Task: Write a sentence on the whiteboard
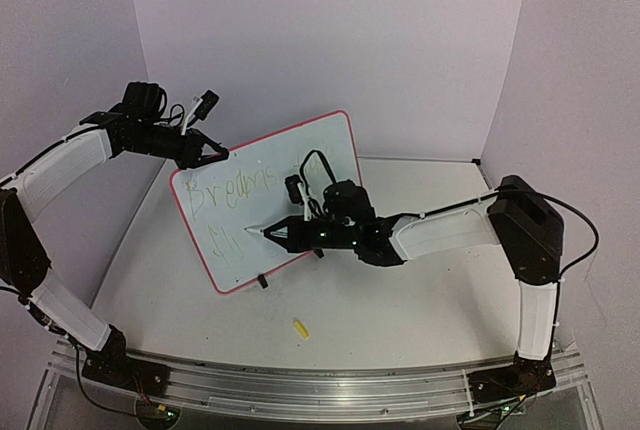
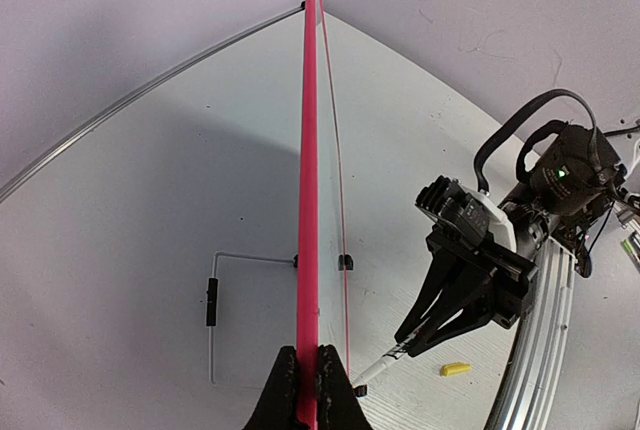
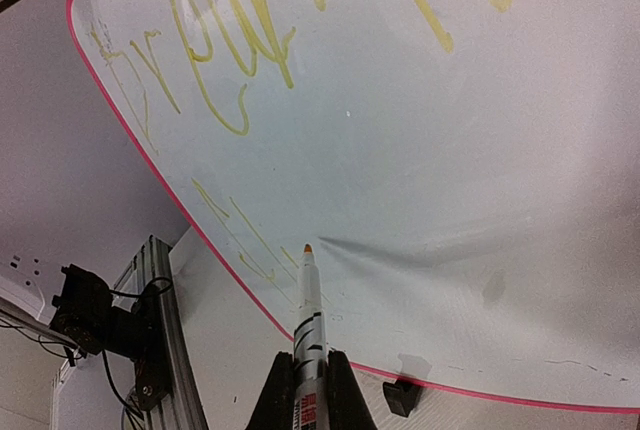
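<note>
Directly ahead of the right gripper [image 3: 308,368], which clamps a slim yellow-tipped white marker [image 3: 306,295] lengthwise, stands the glossy pink-edged white whiteboard [image 3: 420,140], its edge pinched by the left gripper [image 2: 308,368].

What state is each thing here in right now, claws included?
whiteboard: propped upright and tilted, gripped at its upper edge.
yellow writing: faint, one line there, a second barely begun.
left claw: shut on the whiteboard's edge.
right claw: shut on the marker.
marker: uncapped, tip at the board's surface.
marker cap: off, lying on the table.
</note>
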Motion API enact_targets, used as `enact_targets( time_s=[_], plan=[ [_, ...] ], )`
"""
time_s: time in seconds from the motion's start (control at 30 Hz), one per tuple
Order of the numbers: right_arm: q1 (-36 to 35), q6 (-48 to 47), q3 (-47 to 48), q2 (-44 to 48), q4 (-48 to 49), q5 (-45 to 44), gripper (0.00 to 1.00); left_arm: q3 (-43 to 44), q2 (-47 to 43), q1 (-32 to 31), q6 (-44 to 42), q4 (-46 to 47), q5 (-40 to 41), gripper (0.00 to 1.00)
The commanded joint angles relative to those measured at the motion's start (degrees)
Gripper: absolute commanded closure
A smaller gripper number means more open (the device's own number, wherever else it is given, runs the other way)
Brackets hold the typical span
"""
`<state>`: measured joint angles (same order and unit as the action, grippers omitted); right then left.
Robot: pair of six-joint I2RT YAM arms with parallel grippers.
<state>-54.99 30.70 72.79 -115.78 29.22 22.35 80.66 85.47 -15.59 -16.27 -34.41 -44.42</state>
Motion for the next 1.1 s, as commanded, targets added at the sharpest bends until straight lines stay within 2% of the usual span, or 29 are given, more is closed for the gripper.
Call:
enact_targets(
  time_s=[0.0,0.37,1.07],
  plan=[
    [0.6,0.9,2.8,-1.9,1.8,-0.2,1.00,-2.8,3.7,-3.3,-2.4,-5.8,-1.2,1.00],
    [0.7,-0.4,5.3,-3.6,0.7,1.4,1.00,-2.8,3.8,-3.4,-2.4,-5.8,-1.3,1.00],
    [0.6,-1.0,0.4,-2.4,-1.8,1.3,1.00,-2.8,3.9,-3.4,-2.4,-5.8,-1.2,1.00]
  ],
)
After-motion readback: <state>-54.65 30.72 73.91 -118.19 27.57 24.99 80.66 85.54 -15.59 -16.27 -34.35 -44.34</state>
